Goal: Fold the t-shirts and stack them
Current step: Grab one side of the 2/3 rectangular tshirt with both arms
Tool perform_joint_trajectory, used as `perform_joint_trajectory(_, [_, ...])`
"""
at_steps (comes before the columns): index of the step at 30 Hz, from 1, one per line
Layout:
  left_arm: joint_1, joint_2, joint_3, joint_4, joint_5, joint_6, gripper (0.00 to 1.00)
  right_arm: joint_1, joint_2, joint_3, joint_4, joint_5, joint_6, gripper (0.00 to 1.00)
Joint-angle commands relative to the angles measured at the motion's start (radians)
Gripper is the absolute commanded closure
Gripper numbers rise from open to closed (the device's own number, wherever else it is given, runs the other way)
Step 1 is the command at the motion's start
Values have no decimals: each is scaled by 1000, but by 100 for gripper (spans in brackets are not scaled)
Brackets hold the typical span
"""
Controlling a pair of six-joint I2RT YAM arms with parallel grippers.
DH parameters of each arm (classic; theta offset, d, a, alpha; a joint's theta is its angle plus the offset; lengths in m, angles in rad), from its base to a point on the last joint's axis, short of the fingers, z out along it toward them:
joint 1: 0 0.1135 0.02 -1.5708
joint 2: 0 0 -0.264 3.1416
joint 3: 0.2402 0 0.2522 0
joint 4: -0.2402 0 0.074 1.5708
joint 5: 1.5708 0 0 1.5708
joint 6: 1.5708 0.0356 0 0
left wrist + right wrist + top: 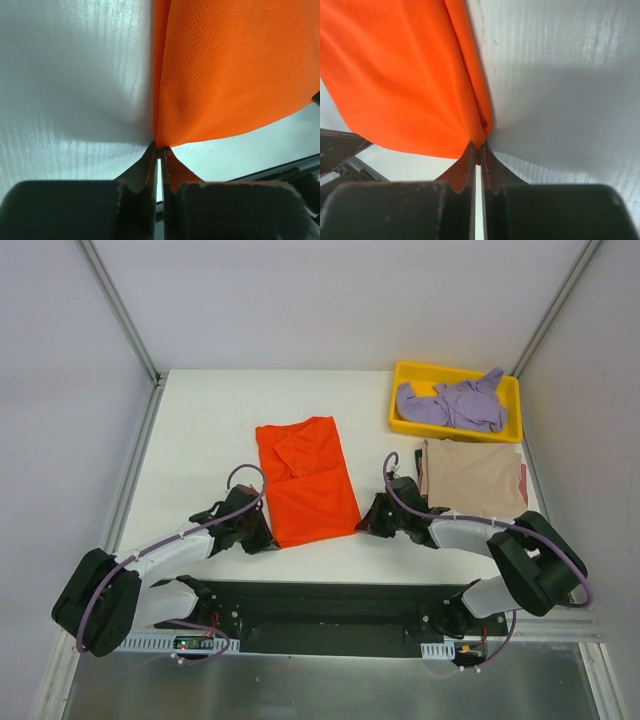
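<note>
Desk [200, 430]: white, carries everything here. It fills the ground beneath and beyond both sets of jaws.

Left arm [160, 555] and right arm [470, 532]: both stretched low over the near part of the desk. They angle in toward each other, wrists down at the cloth.

Orange-red t-shirt [310, 490]: folded to a long panel, flat on the desk. It spans the gap between the two sets of jaws and runs away from them toward the far side. A smaller folded flap shows at the end farthest from the jaws. The near edge lies level with the jaw tips.

Tan-beige t-shirt [470, 478]: folded flat, just beyond the right jaws and off to their outer side. It is apart from the orange-red one.

Yellow tray [455, 427]: farther out from the right jaws, past the tan-beige t-shirt and close against its far edge.

Lavender-purple t-shirt [450, 405]: crumpled in a heap inside the tray.

Left jaws: closed. The fingertips [145, 167] pinch the near left corner of the orange-red t-shirt. Cloth fans out ahead and to the right of the tips; bare desk lies to their left.

Right jaws: closed. The fingertips [465, 165] nip the near right corner of the same shirt. Cloth spreads ahead and left of the tips; bare desk lies to their right.
</note>
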Motion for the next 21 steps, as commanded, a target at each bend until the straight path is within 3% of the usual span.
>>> perform_joint_trajectory(1, [-10,-62,-1,-44,29,46,100,4,-45,-19,-79,22,-55,99])
perform_joint_trajectory(5, [-22,-186,4,-75,72,74,100,6,-143,-26,-115,-53,-87,99])
perform_joint_trajectory(11, [-27,-416,19,-171,167,115,100,7,-330,75,-394,-209,-102,99])
perform_joint_trajectory(15, [-27,-539,80,-246,190,125,100,9,-410,197,-695,-287,-197,99])
perform_joint_trajectory(21, [-27,-619,154,-303,228,125,100,9,-522,307,-867,-467,-207,99])
